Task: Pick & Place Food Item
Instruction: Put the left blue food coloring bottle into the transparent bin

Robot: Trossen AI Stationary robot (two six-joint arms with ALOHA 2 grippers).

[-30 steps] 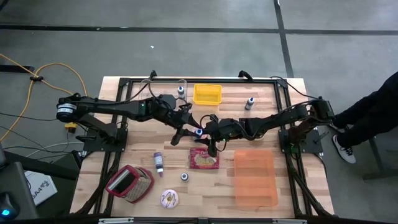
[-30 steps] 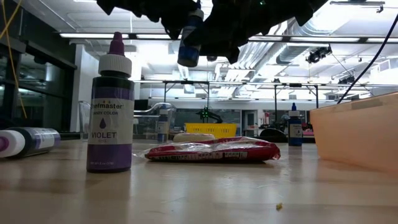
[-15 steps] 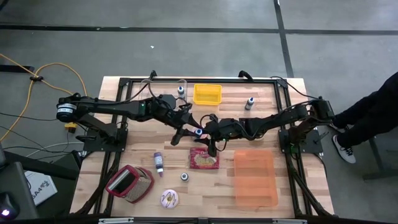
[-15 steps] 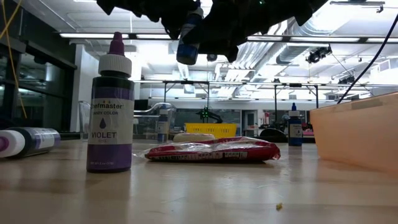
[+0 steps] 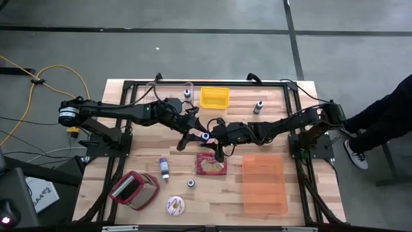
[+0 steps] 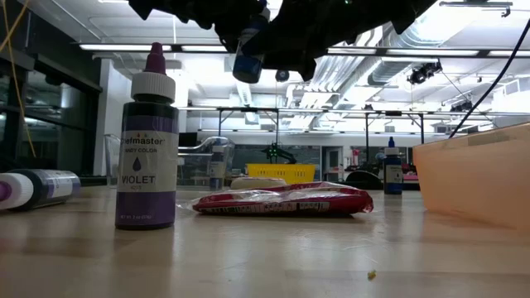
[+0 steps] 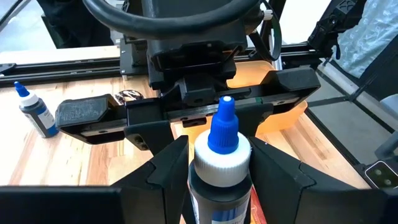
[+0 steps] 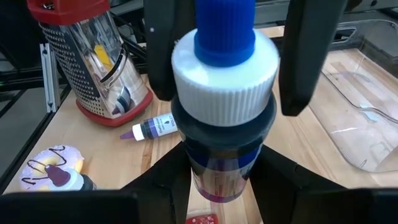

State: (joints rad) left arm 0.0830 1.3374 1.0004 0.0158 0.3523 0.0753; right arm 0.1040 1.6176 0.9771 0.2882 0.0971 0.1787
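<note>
Blue-capped bottle [image 5: 205, 136]: suspended in the air over the table's middle, between the two arms and clear of the wood.

**Left to right, high view**
- Grater [image 5: 135, 189]: perforated metal body, red handle, standing near the front left.
- Violet bottle [image 5: 164, 169]: dark, cylindrical, lying on its side.
- Doughnut [image 5: 175, 205]: round, pale icing with dark drizzle.
- Left gripper [image 5: 193, 137]: part open around the bottle, not yet gripping it. In its wrist view its fingers [image 7: 168, 168] flank the dark body just under the ribbed white collar.
- Right gripper [image 5: 215, 138]: facing the left gripper and closed on the same bottle, with its fingers [image 8: 163, 183] on either side of the dark body.
- Red packet [image 5: 211, 164]: flat, glossy, crinkled film, lying on the table just below and in front of the held bottle.
- Yellow tray [image 5: 214, 97]: shallow, rigid, rectangular, at the back.
- Orange bin [image 5: 264, 183]: translucent, rectangular, smooth-walled, at the front right.

**Hazards (judgement)**
- The bottle is a smooth, round cylinder. It may rotate or slip if one gripper lets go before the other has a firm hold.
- If the arms pull apart while both are clamped, the bottle could be twisted out or its cap strained.
- A dropped bottle would probably land on or beside the red packet and roll across the wood.
</note>
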